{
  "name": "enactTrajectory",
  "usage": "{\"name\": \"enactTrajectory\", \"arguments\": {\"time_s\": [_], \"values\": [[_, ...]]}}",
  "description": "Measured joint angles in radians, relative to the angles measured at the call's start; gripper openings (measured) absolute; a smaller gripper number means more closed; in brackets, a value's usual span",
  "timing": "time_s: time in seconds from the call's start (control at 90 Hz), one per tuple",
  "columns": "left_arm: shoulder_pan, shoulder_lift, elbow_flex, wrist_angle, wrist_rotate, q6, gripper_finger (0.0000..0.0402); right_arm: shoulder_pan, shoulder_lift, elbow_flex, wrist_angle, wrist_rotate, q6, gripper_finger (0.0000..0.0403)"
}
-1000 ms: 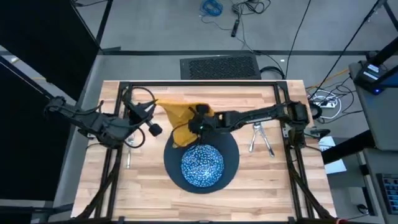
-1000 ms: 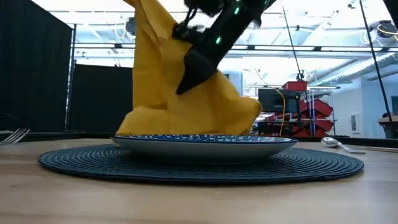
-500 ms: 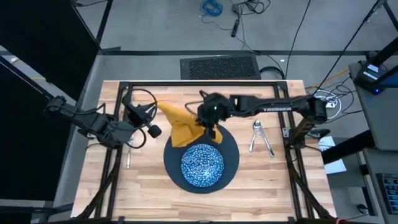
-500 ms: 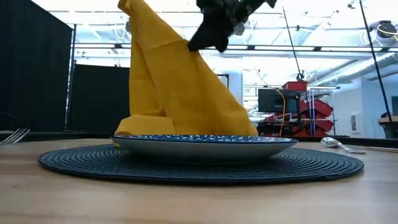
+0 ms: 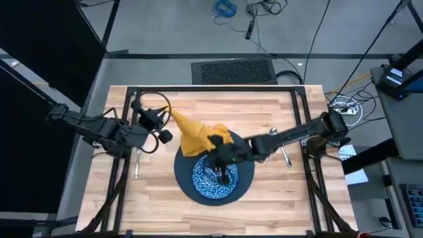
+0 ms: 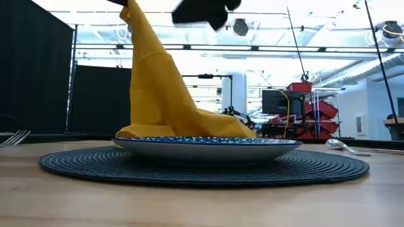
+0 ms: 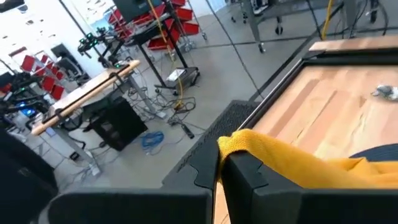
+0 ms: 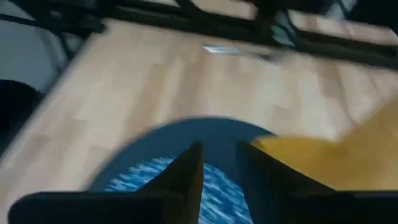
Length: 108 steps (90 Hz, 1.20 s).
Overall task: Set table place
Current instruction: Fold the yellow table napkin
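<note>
The right gripper (image 5: 225,173) hangs above the speckled dish (image 5: 206,182), fingers a narrow gap apart and empty, hiding part of the dish. The left gripper (image 5: 165,125) pinches a corner of the yellow napkin (image 5: 193,134), which drapes onto the dark placemat behind the plate (image 5: 246,173) near the table (image 5: 218,109) centre.
</note>
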Motion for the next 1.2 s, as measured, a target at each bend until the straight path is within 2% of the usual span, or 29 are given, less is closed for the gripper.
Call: {"name": "enactTrajectory", "arguments": {"time_s": [0.189, 0.4, 0.789, 1.2], "values": [[0.025, 0.0, 0.0, 0.001, 0.046, 0.0, 0.0, -0.005, 0.185, -0.002, 0.158, 0.003, -0.001, 0.0067], [0.024, 0.0, 0.0, -0.01, 0.065, -0.002, 0.0, -0.11, 0.33, -0.002, 0.242, 0.018, 0.009, 0.0059], [0.024, 0.0, -0.001, -0.219, 0.079, -0.199, 0.0, -0.299, 0.301, -0.001, 0.133, 0.173, -0.006, 0.0027], [0.024, 0.0, -0.039, -0.235, 0.079, -0.212, 0.0, -0.442, 0.277, -0.002, 0.139, 0.18, -0.053, 0.0011]]}}
